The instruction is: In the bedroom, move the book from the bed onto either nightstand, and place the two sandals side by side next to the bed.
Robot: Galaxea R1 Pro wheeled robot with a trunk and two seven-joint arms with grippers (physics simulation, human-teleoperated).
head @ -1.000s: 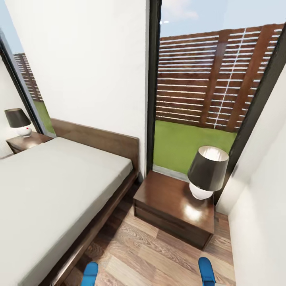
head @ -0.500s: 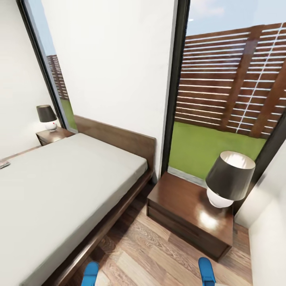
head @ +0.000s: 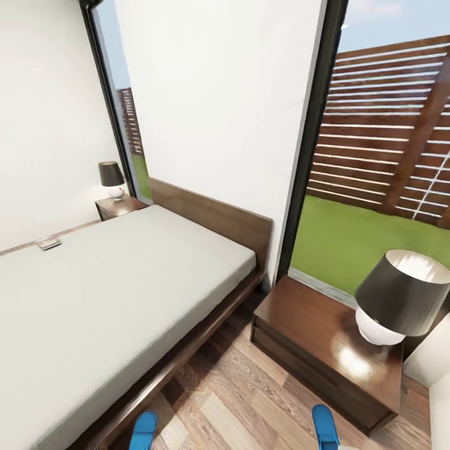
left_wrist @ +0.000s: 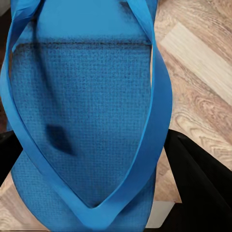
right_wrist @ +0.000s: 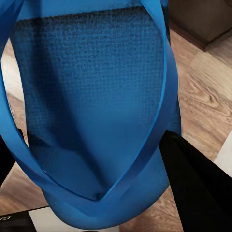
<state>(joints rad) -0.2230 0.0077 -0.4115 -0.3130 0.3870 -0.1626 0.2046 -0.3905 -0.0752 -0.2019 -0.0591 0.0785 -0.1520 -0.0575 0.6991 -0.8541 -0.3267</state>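
2 lamps (head: 403, 299), fence (head: 387, 125), lawn (head: 350, 240)

Counts, head view:
- Bed (head: 112, 281): one.
- Nightstands: two. Near one (head: 312, 331) beside bed, far one (head: 119, 206) at other side of headboard.
- Lamps: two, one per nightstand. Near lamp (head: 400, 300), far lamp (head: 112, 179).
- Blue sandals: two. Left sandal (head: 144, 430), right sandal (head: 325, 427) at lower edge. One sandal seen per wrist view too: (left_wrist: 87, 121), (right_wrist: 92, 111).
- Small flat item on far edge of mattress (head: 48, 243): one, too small to identify.
- Tall windows: two.
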